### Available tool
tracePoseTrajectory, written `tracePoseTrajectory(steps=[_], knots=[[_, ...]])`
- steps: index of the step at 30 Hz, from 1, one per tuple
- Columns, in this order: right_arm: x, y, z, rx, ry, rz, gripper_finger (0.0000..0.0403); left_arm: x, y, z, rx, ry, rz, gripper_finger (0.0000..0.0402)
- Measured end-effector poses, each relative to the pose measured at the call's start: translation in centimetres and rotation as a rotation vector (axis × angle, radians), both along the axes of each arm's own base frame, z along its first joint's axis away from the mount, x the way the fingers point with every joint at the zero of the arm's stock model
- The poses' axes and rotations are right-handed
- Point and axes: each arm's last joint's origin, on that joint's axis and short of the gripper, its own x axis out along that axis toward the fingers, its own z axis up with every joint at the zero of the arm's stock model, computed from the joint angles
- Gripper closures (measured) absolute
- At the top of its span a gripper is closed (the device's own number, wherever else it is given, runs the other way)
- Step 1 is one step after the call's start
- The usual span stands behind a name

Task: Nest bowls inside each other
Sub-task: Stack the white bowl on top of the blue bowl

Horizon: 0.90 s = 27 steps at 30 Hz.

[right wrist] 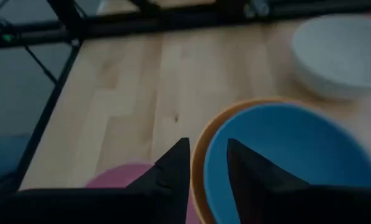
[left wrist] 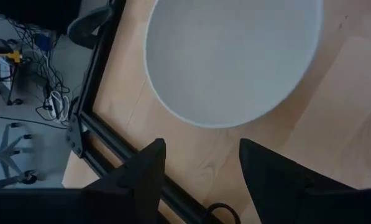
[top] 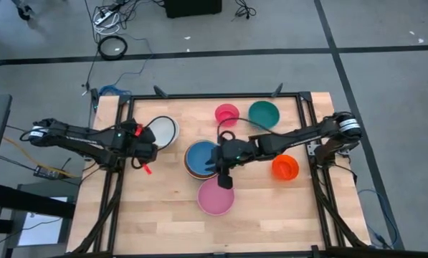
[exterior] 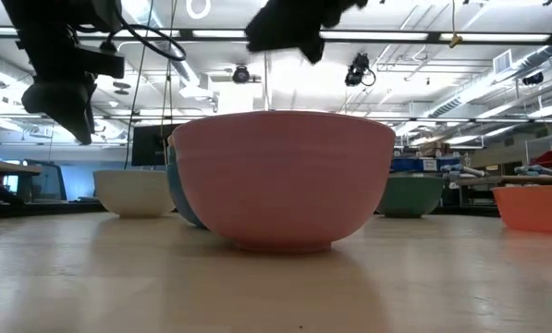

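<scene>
A blue bowl (top: 200, 157) sits nested inside an orange bowl (right wrist: 201, 163) at the table's middle. My right gripper (top: 219, 168) hangs open above their near right rim (right wrist: 207, 151) and touches nothing; the low view shows it (exterior: 289, 28) well above the bowls. Just nearer lies a large pink bowl (top: 216, 198). A white bowl (top: 164, 132) rests upright at the left. My left gripper (left wrist: 201, 163) is open above the table beside it. A small pink bowl (top: 226, 113), a green bowl (top: 264, 113) and an orange bowl (top: 285, 168) stand apart.
A black frame rail (top: 199, 96) runs round the wooden table top; its left bar (left wrist: 104, 155) is close under my left gripper. Bare wood lies along the near edge (top: 199, 233) and at the near right (top: 278, 208).
</scene>
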Motion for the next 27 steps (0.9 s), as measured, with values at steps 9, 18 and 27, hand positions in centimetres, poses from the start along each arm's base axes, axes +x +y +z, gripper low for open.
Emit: tracePoseTrajectory(steps=[9,18,27], knots=[[-3.7,-0.8,5.9,-0.058,-0.167,-0.032,0.0304,1.0,0.5,-0.7,-0.169,0.048,-0.090,0.0188],[-5.3,-1.1,6.9,-0.077,-0.141,-0.069,0.0294,5.0,0.7,0.3,-0.143,-0.028,-0.501,0.0188],[-5.2,-0.5,5.8,-0.072,-0.069,-0.076,0.0292,4.4,2.9,0.5,-0.220,0.064,-0.450,0.0188]])
